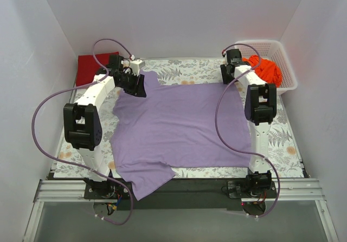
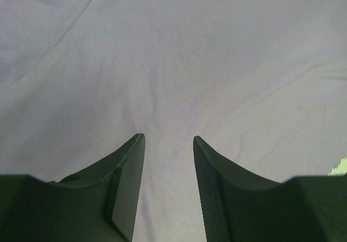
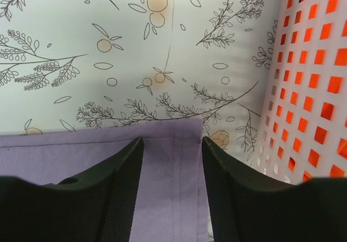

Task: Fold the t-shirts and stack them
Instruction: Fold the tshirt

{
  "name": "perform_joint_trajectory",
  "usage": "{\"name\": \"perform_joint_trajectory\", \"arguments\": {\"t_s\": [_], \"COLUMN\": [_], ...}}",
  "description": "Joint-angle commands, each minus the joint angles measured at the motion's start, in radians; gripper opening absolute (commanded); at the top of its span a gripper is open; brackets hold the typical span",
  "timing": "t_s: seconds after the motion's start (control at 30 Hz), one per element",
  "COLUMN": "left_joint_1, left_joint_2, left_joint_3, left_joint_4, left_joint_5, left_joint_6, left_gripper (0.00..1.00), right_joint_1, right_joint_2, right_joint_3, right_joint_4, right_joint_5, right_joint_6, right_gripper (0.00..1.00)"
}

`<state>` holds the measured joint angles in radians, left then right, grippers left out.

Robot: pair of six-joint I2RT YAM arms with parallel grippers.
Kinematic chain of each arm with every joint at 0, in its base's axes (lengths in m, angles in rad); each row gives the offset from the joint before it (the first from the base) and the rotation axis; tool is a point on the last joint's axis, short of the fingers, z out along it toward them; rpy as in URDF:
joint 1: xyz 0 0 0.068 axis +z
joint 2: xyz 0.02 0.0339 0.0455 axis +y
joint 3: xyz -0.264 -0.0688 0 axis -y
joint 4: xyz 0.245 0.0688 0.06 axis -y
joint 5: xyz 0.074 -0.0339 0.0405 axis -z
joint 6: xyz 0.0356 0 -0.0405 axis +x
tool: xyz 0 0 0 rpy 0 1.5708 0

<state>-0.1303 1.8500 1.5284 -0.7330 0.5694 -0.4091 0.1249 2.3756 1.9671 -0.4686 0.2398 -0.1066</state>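
The lavender-purple t-shirt [image 1: 179,128] lies spread flat over the middle of the table. My left gripper [image 1: 134,84] is open, well above the shirt's far left corner; its view is filled with purple cloth [image 2: 179,79]. My right gripper [image 1: 230,72] is open over the shirt's far right corner, whose hemmed edge [image 3: 179,160] lies between the jaws. The dark red t-shirt [image 1: 92,68] lies at the far left. The bright orange t-shirt [image 1: 267,71] sits bunched in the basket.
A white lattice basket [image 1: 282,55] stands at the far right corner; its wall [image 3: 309,90] is close beside my right gripper. The floral table cloth [image 1: 287,139] covers the table. White walls enclose the left, right and back.
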Motion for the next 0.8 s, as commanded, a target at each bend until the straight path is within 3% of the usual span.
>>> {"name": "perform_joint_trajectory", "arguments": {"t_s": [0.0, 0.17, 0.6, 0.77], "left_joint_1": [-0.002, 0.024, 0.083, 0.083], "left_joint_2": [-0.006, -0.008, 0.054, 0.060], "left_joint_3": [0.006, 0.007, 0.098, 0.099], "left_joint_4": [0.014, 0.058, 0.058, 0.061], "left_joint_5": [0.014, 0.021, 0.079, 0.086], "left_joint_6": [-0.002, -0.056, -0.108, -0.109], "left_gripper": [0.40, 0.41, 0.41, 0.41], "right_joint_1": [-0.008, -0.008, -0.007, 0.025], "right_joint_2": [0.013, 0.039, 0.083, 0.082], "right_joint_3": [-0.019, 0.012, 0.015, 0.015], "right_joint_4": [0.004, -0.114, -0.238, -0.246], "right_joint_5": [-0.006, -0.163, -0.307, -0.289], "right_joint_6": [-0.001, 0.019, 0.053, 0.027], "right_gripper": [0.56, 0.52, 0.47, 0.47]}}
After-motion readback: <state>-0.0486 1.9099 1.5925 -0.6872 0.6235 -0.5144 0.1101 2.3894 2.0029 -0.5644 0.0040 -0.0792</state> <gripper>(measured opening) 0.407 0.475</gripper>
